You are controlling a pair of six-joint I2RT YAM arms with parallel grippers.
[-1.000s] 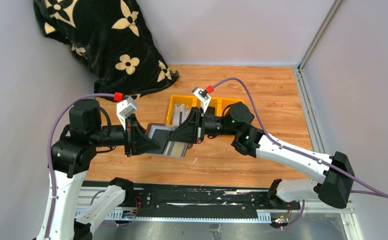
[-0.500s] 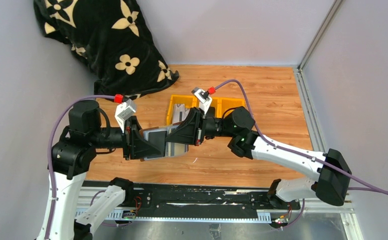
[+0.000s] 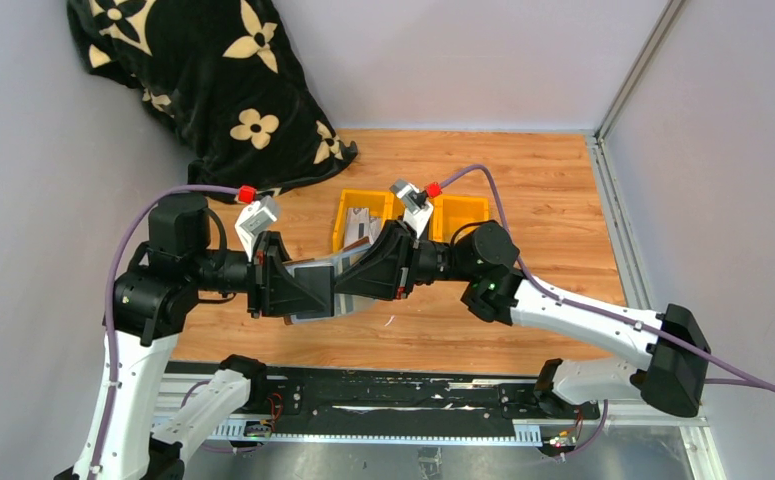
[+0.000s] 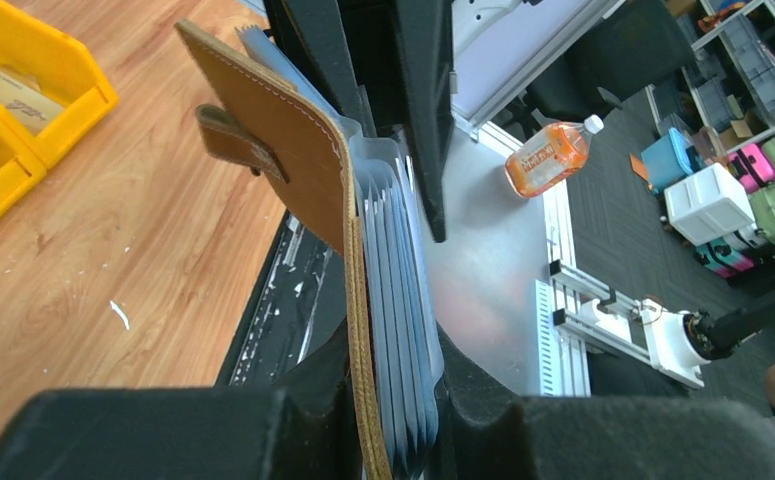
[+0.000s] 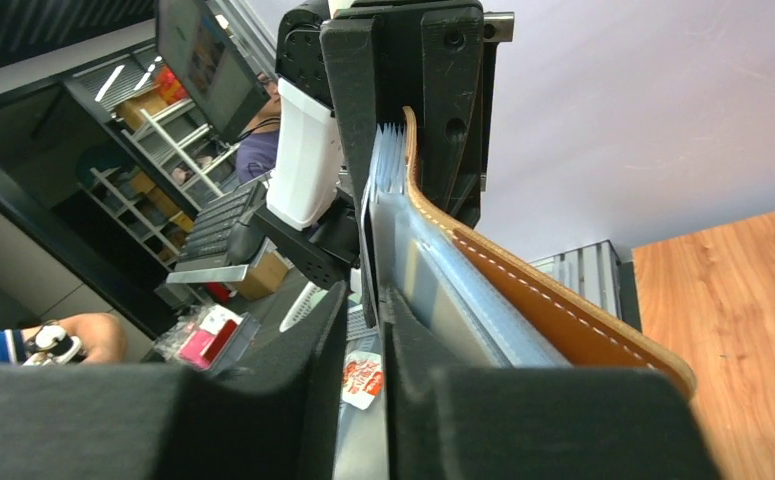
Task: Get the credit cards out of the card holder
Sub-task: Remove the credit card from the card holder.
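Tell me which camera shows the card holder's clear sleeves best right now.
Left wrist. It looks along the card holder, so the clear sleeves fan out edge-on, each one separate. Right wrist shows them bunched and overlapping; top external shows only the holder's grey face, sleeves indistinguishable.

The white-and-black left arm (image 3: 128, 385) rises from its base and turns its forearm level toward the middle. The right arm (image 3: 573, 318) stretches low and long to meet it. The black left claw (image 3: 313, 292) and right claw (image 3: 355, 283) face tip to tip. The left is clamped on the small brown leather card holder (image 4: 283, 150), and the right is opening slightly around one of its thin inner leaves.
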